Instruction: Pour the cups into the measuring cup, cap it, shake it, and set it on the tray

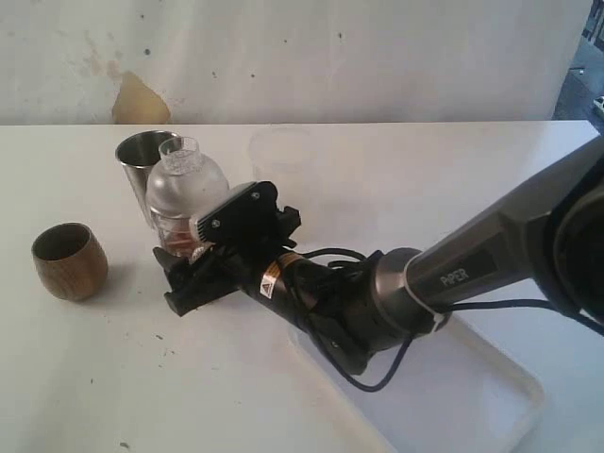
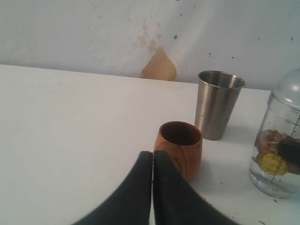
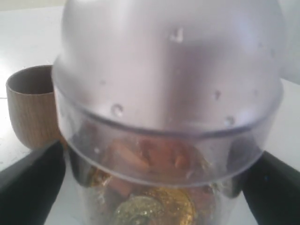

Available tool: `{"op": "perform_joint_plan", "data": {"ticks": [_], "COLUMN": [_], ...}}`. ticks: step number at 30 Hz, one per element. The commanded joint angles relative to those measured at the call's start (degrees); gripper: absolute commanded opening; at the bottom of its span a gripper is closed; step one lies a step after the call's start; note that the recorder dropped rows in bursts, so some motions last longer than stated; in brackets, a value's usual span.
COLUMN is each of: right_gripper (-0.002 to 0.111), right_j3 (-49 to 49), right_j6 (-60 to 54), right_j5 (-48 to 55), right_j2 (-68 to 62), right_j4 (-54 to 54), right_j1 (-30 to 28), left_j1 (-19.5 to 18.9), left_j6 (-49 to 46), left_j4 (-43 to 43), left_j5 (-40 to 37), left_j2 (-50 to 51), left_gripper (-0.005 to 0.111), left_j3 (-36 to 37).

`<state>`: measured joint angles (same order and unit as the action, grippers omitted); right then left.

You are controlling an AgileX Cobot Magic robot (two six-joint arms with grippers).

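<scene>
The clear measuring cup (image 1: 185, 200) stands on the table with its dome lid (image 3: 168, 65) on. Brown pieces and gold coins lie inside it. My right gripper (image 1: 189, 272) reaches across from the right, and its fingers (image 3: 29, 183) press both sides of the cup's lower body. The steel tumbler (image 1: 142, 157) stands just behind the measuring cup. The wooden cup (image 1: 69, 260) sits apart to the left, upright. In the left wrist view my left gripper (image 2: 153, 154) is shut on nothing, well short of the wooden cup (image 2: 179, 148) and high above the table. The tray (image 1: 491, 396) lies at the near right under the right arm.
A frosted whitish container (image 1: 279, 151) stands faintly at the back middle. A wall with a brown stain (image 1: 140, 102) runs behind the table. The right arm and its cables (image 1: 340, 311) stretch over the tray's left end.
</scene>
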<state>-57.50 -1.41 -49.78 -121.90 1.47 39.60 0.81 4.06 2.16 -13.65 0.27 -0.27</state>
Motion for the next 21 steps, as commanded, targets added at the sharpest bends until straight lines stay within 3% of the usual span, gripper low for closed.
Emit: {"op": "perform_joint_plan", "data": {"ticks": [1,15,17,20,21], "right_gripper": [0.091,0.089,0.079,0.037,0.016], "right_j3": [-2.53,-4.69,-4.69,-4.69,-4.69], "right_j6": [0.27,0.17,0.3,0.3,0.3], "right_j5": [-0.83,-1.47,-1.06,-0.61,0.1], "right_j2": [-1.94,-4.43,-4.43,-3.85,-2.75], "right_j4": [0.96,1.11,1.11,1.11,1.11], "right_j1": [0.02,0.02,0.02,0.02,0.02], "left_j1": [-0.1,-0.1,-0.1,-0.1,-0.1], "left_j6": [-0.09,-0.09,-0.09,-0.09,-0.09], "left_j4": [0.29,0.29,0.29,0.29,0.29], "left_j5": [0.22,0.22,0.22,0.22,0.22], "left_j2": [-0.27,-0.27,-0.27,-0.27,-0.27], "left_gripper": [0.001,0.001,0.001,0.001,0.001], "left_j3": [0.27,0.27,0.27,0.27,0.27]}}
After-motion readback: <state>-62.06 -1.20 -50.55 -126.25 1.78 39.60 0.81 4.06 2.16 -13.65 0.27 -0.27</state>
